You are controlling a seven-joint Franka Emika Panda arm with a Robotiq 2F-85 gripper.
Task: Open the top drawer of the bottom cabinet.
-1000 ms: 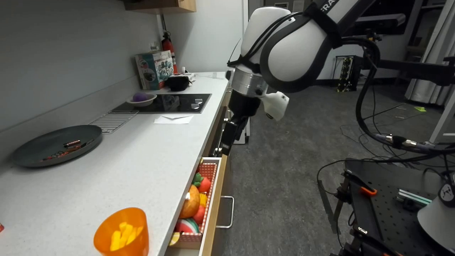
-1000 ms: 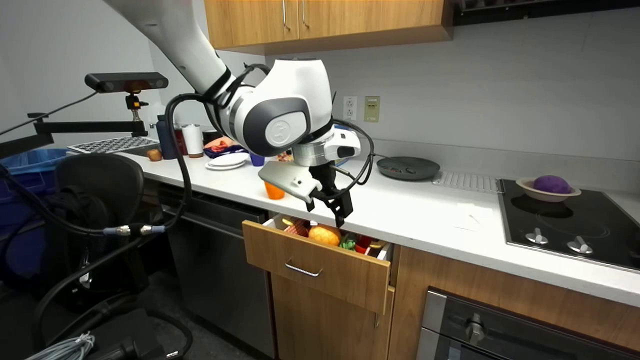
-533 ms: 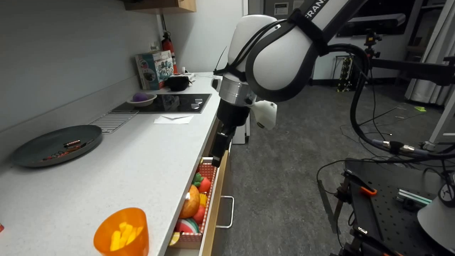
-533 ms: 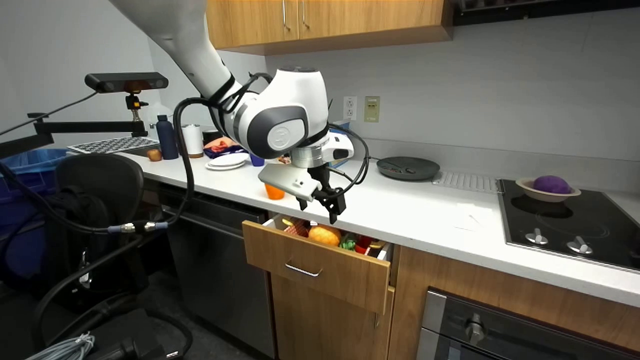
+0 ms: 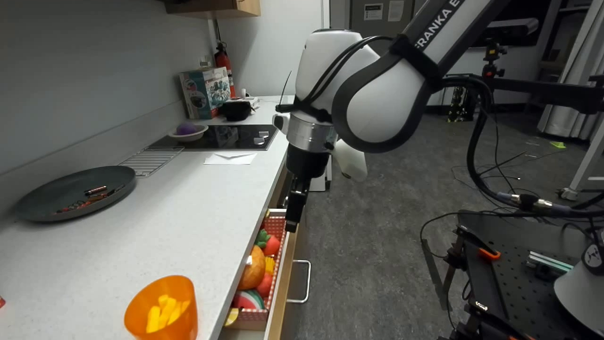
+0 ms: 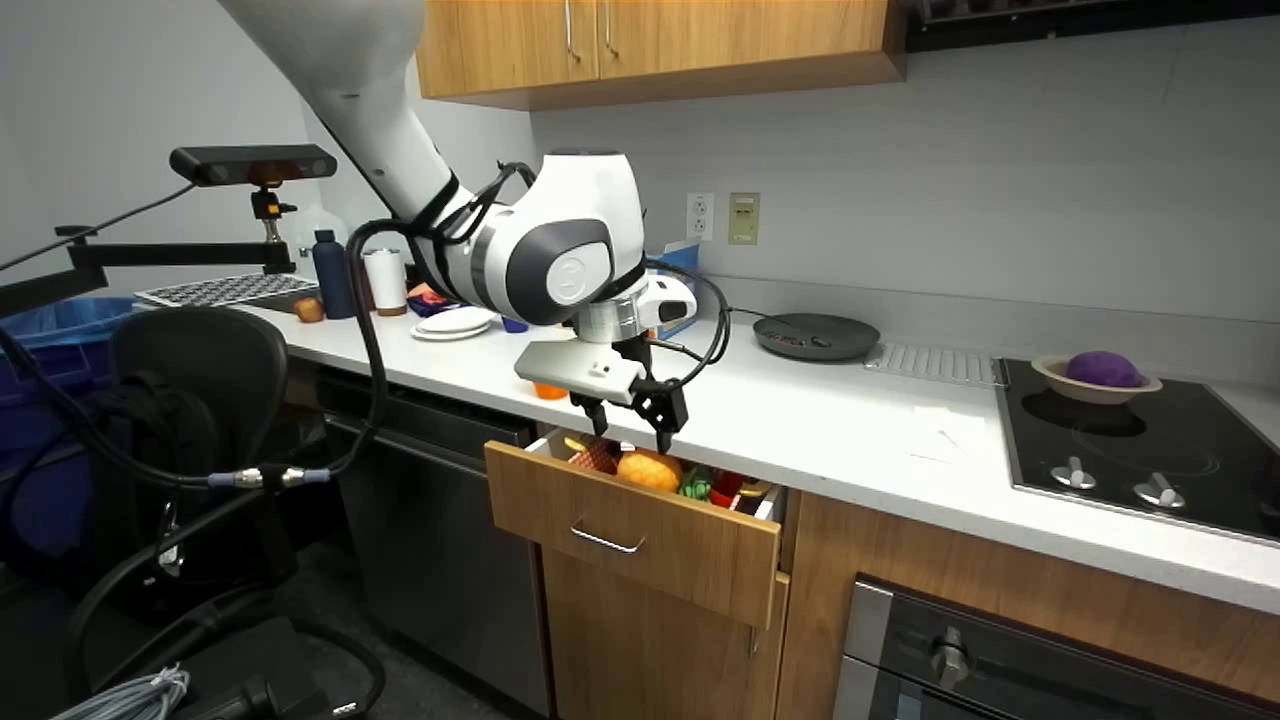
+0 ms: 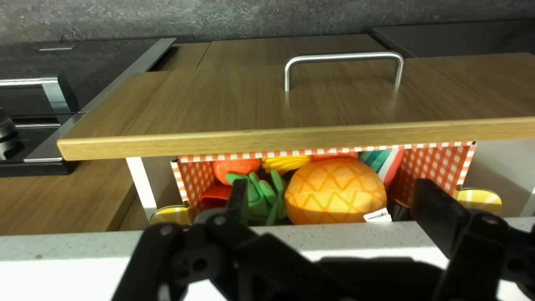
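Lower and further left than a second earlier in an exterior view, the black two-fingered gripper (image 6: 631, 438) hung with its fingers spread, holding nothing. From the left, the silver bar handle (image 6: 606, 541) sat untouched on the shallow, tan-wood top drawer (image 6: 640, 512), already partly open below. Opening it wider probably meant dipping fingers behind its front, beside the orange toy pineapple (image 6: 652, 470), then pulling squarely from the tan-wood bottom cabinet (image 6: 665, 640), clear of the long white desk (image 6: 870, 430). The drawer's gap looked unchanged.
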